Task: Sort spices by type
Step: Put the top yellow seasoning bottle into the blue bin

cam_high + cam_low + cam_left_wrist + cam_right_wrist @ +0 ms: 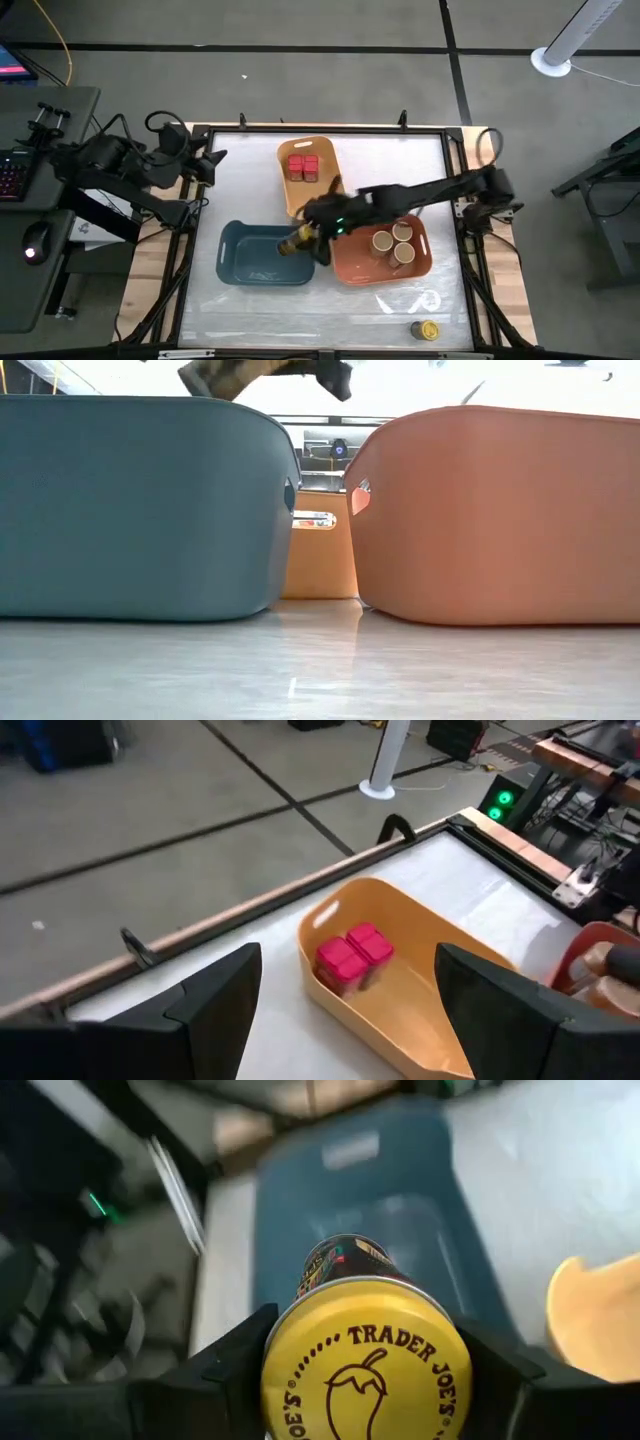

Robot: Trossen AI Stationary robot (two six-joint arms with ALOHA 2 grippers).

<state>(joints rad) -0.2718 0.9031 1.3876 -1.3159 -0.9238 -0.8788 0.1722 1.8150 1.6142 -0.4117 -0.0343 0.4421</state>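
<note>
Now, what we see:
Right gripper: over teal bin, jaws pinching a round yellow-lidded jar, glossy lid w/ pepper logo.
Left gripper: moving at table's left edge, jaws spread.
Yellow bin: 2 boxy red tins.
Orange bin: 3 tan-lidded cylinders.
Loose: 1 yellow-lidded jar, front right, on the table.

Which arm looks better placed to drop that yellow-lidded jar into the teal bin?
The right. Its gripper already holds the yellow-lidded jar over the teal bin. The left gripper is moving, open, at the table's far left corner.
</note>
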